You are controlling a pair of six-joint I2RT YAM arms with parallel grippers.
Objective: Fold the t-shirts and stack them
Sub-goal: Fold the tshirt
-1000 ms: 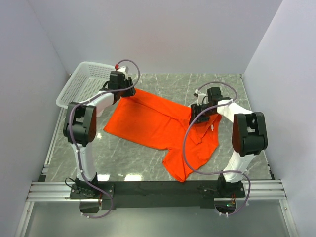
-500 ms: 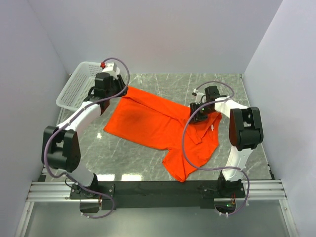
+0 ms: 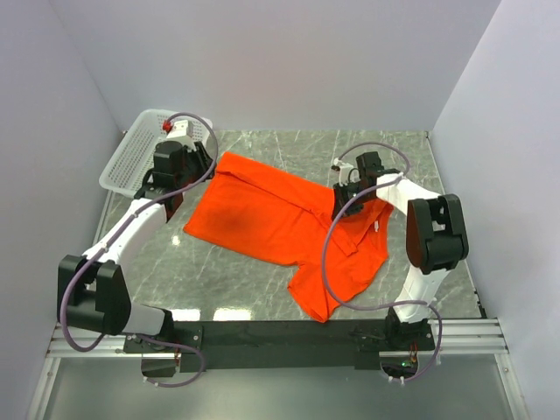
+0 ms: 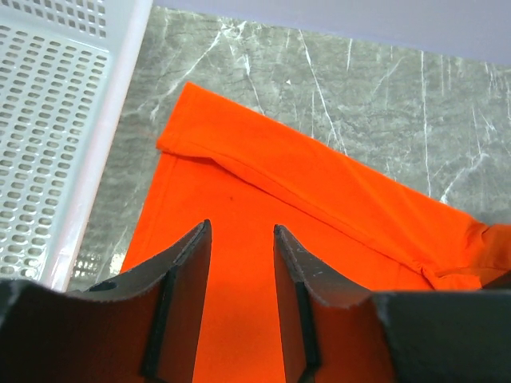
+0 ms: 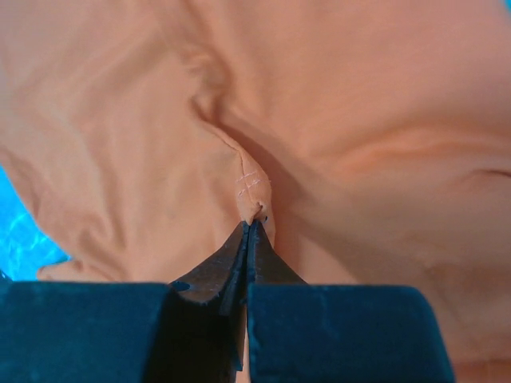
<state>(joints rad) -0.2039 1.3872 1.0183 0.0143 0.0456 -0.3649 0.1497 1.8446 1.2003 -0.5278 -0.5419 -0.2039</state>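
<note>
Left wrist view: your left pincer (image 4: pixel 239 231) stands part open with nothing between its jaws, above the orange-red t-shirt (image 4: pixel 319 207). The white basket (image 4: pixel 56 120) lies to its left.

Right wrist view: your right pincer (image 5: pixel 251 227) is closed, pinching a stitched ridge of cloth at its tips.

Top view: only here is the whole t-shirt seen. It is spread and rumpled on the bench (image 3: pixel 262 280), reaching from one pincer to the other.
</note>
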